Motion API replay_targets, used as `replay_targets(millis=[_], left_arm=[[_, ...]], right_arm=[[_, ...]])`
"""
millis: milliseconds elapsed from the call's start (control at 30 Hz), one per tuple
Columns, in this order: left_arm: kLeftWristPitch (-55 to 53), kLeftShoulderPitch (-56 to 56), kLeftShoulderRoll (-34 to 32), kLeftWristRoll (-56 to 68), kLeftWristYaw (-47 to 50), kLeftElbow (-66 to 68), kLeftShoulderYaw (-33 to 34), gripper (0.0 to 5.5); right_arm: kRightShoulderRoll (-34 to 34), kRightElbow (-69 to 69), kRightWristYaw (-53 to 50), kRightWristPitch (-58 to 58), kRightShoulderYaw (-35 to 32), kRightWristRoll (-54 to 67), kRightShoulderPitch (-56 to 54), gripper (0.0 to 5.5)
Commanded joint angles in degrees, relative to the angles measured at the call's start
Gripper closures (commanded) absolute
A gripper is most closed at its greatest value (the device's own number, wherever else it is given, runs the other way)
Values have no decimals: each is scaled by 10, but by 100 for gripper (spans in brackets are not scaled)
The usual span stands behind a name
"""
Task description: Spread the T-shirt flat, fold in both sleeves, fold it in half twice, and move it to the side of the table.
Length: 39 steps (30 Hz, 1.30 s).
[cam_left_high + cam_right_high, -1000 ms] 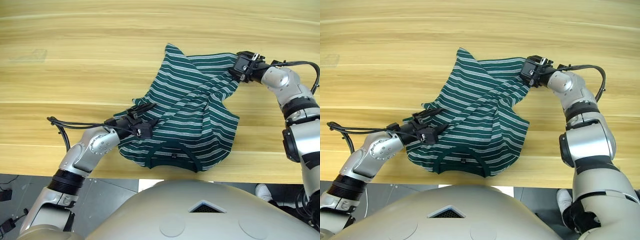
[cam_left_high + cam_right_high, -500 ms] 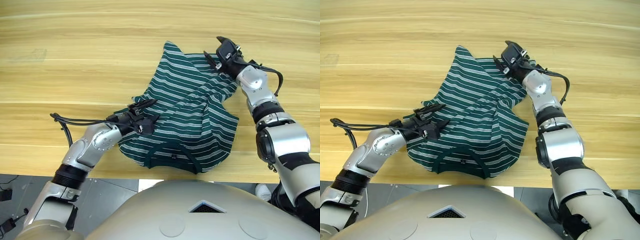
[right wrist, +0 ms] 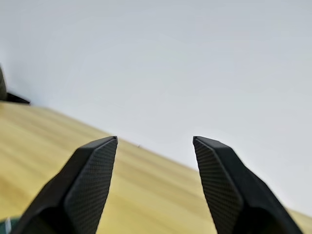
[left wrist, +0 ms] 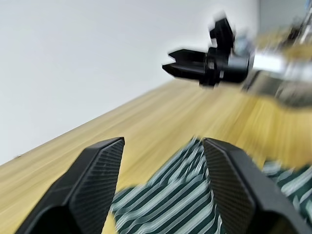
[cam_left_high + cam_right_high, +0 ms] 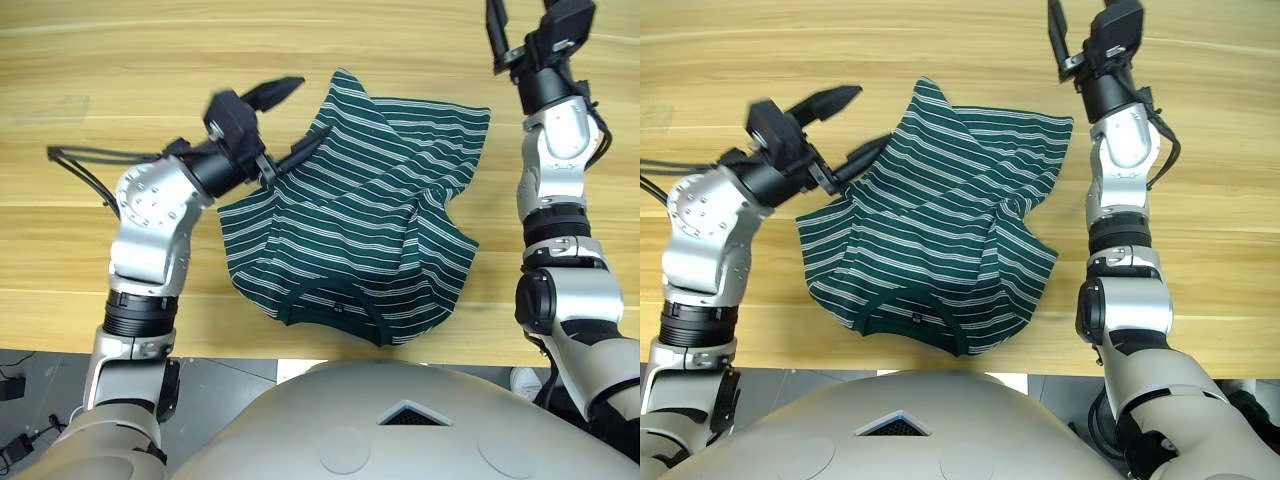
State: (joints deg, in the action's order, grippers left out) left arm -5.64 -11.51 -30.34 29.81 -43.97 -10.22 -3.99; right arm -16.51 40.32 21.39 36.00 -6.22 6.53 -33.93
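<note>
Grey floor [image 5: 40, 380] shows below the near edge of the wooden table [image 5: 100, 250]. The T-shirt [image 5: 360, 230], dark green with white stripes, lies bunched on the table close to that edge. Its collar [image 5: 335, 300] is nearest the robot, folds cross its middle, and one corner points away. A black cable [image 5: 90, 160] loops off the left arm beside the shirt. The left gripper [image 5: 312, 106] hangs over the shirt's far left edge, fingers spread wide and gripping nothing; I cannot tell whether the lower finger brushes the cloth. Farther off, beyond the shirt's far right corner, the right gripper [image 5: 528, 25] stands above the table, also spread and released. A white wall [image 3: 156, 58] lies behind
</note>
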Motion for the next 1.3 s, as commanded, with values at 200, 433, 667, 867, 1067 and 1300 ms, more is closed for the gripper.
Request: replay_targets(millis=[200, 433, 667, 867, 1067, 1300], left_arm=[[123, -242, 37, -331, 105, 340, -132, 250], [247, -367, 97, -470, 149, 620, -206, 250], [301, -353, 148, -529, 198, 737, -234, 250], [312, -329, 161, -559, 249, 798, -244, 250], [313, -305, 85, -553, 308, 837, -215, 250], [370, -248, -18, -509, 285, 807, -152, 250]], right_arm=[[-11, -149, -10, -85, -12, 20, 59, 263], [-3, -225, -12, -114, -9, 26, 86, 263], [5, -287, -10, -145, -1, 30, 116, 263], [12, -312, -13, -155, 13, 26, 134, 263], [15, -334, -17, -163, 15, 29, 151, 263], [19, -343, -20, -166, 20, 24, 162, 263]])
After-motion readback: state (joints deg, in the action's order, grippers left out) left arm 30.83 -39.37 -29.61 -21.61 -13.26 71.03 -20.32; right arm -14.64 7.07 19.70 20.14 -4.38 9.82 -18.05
